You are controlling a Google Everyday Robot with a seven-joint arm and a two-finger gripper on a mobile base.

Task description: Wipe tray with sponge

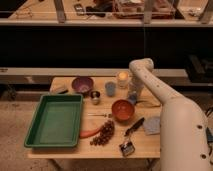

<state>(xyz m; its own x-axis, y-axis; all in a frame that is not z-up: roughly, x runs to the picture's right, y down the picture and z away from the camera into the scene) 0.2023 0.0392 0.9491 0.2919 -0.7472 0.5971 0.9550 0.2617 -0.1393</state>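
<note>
Camera view: wooden table (150,145), white arm (170,107) comes in from 4 o'clock and bends down over the back-right area. Gripper (133,93) is low, at approx 1 o'clock from the orange bowl (122,110), just beside the blue cup (110,88). Pincer clenched. Light-blue sponge (133,98) is right at its tips; can't tell if actually gripped. Green tray (54,120) lies flat at the table's 9 o'clock, well apart from the gripper. Purple bowl (82,84) at 12 from the tray's far-right corner. Grapes (104,133) at 7 from the orange bowl. Blue-grey cloth (152,125) at its 4.
</note>
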